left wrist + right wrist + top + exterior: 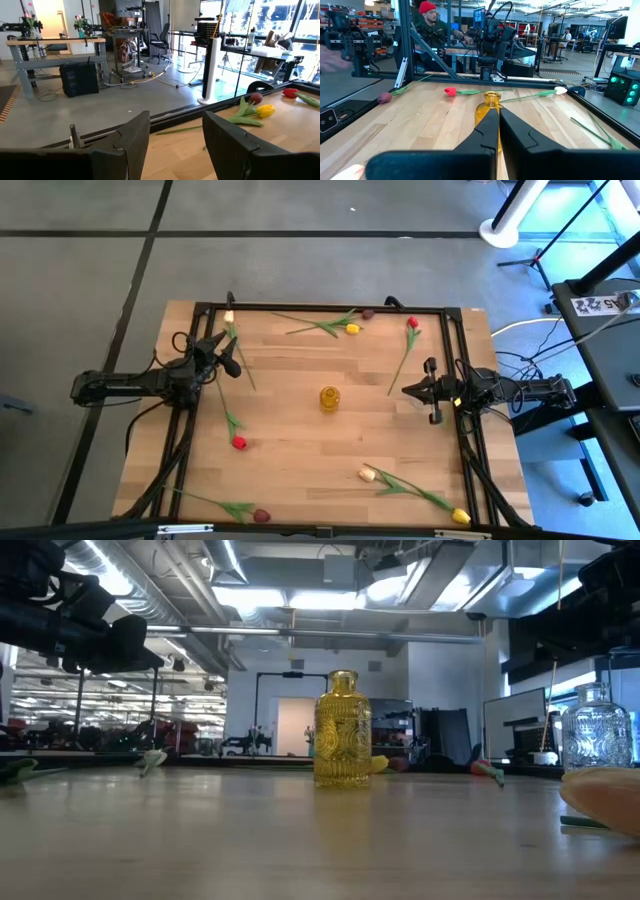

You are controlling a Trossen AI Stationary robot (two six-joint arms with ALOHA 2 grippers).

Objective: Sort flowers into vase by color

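Note:
A small yellow glass vase [329, 398] [342, 730] [492, 103] stands upright at the table's middle. Tulips lie flat around it: a cream one [229, 317] far left, yellow [352, 329] [265, 111] and maroon [368, 313] [256, 98] at the far edge, red [412, 323] far right, red [238, 442] [450, 91] left, cream [367, 474] and yellow [460, 516] near right, maroon [261, 516] near left. My left gripper [228, 352] [175, 145] is open, raised over the cream tulip's stem. My right gripper [408, 390] [498, 127] is shut, right of the vase, pointing at it.
A dark frame [320, 308] runs along the table's edges. In the low view a clear glass bottle [597, 735] shows at the right, and a cream flower head [605, 802] lies close to the camera. A person in a red cap [427, 22] sits beyond the table's left side.

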